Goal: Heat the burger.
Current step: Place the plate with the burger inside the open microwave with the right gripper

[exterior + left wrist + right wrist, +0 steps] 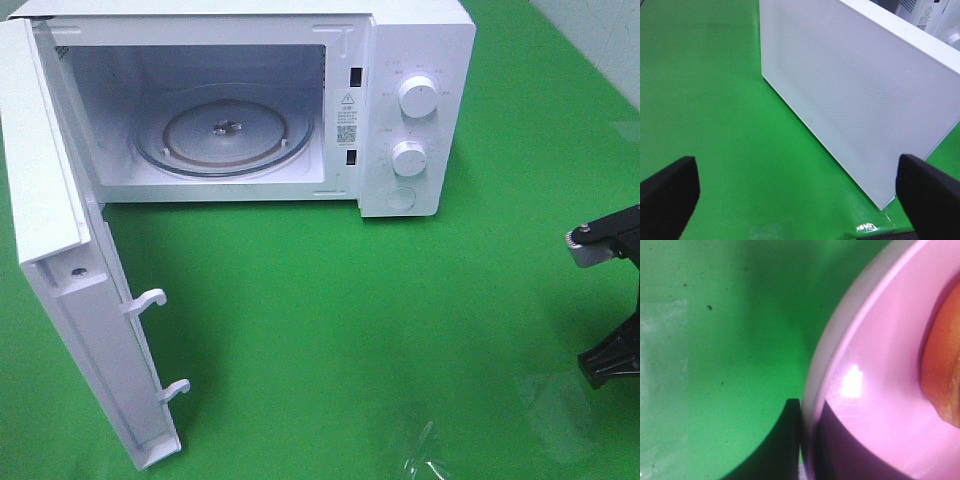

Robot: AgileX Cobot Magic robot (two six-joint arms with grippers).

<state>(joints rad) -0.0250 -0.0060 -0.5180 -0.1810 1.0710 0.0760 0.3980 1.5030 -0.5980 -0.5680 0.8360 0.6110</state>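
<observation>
One burger [942, 355], seated on a pink plate [880, 390] well apart from the microwave [400, 100], toward its front right; right gripper [807, 432] pinched tight on the plate's rim for carrying; left gripper [799, 192] spread wide, empty, facing the microwave's door [60, 250], open for loading.

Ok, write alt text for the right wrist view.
The right gripper is shut on the rim of the pink plate. The burger is partly in view on the plate, with green tabletop beside it.
</observation>
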